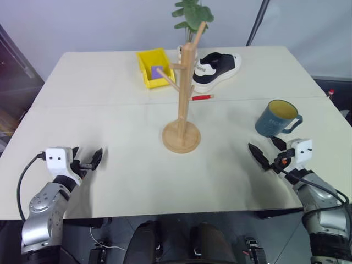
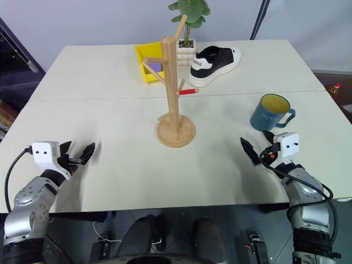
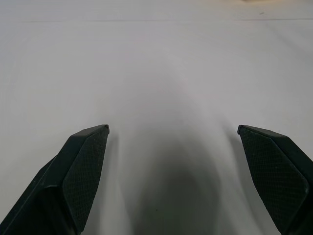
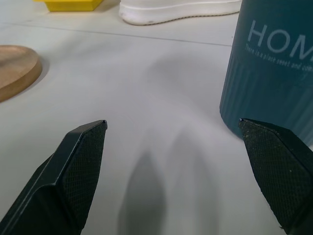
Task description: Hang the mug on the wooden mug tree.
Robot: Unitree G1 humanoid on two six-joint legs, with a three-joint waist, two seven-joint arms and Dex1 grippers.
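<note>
Since the mug (image 1: 277, 118) stands upright just past my right gripper (image 1: 268, 152), its fingers wide apart and empty, I use that arm; my left gripper (image 1: 88, 159), open too, is far.

Matt ribbed mug (image 4: 266, 83), pale wooden mug tree (image 1: 183, 99).

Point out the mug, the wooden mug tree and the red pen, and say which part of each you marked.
mug (image 1: 271, 122), left eye view: its blue outer wall.
wooden mug tree (image 1: 186, 82), left eye view: its upright post.
red pen (image 1: 202, 97), left eye view: its barrel.
</note>
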